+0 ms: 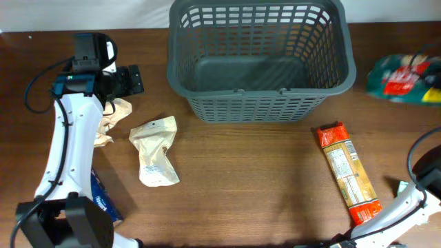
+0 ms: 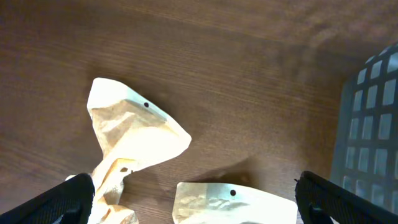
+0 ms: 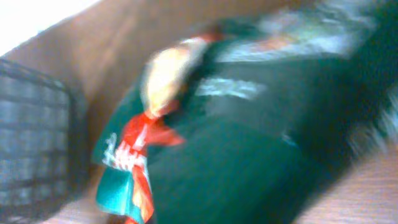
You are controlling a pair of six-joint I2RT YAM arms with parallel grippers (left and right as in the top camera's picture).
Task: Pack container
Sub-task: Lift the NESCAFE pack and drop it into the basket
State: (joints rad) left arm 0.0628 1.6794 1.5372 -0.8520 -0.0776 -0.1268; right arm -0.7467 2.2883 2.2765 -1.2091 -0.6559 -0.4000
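Observation:
The dark grey basket (image 1: 258, 103) stands empty at the back centre; its lattice side shows in the left wrist view (image 2: 370, 124) and the right wrist view (image 3: 31, 130). My left gripper (image 1: 129, 79) is open and empty over the table left of the basket. In its wrist view the fingers (image 2: 199, 202) straddle a cream pouch (image 2: 236, 202) below, with a crumpled tan packet (image 2: 134, 134) beside it. My right gripper (image 1: 428, 81) is at the far right edge against a green snack bag (image 1: 400, 76). That bag fills the blurred right wrist view (image 3: 236, 155) and hides the fingers.
The cream pouch (image 1: 155, 148) and tan packet (image 1: 114, 117) lie left of centre. An orange pasta packet (image 1: 348, 172) lies at the right front. A blue packet (image 1: 103, 200) lies under the left arm. The table's back edge is just behind the basket.

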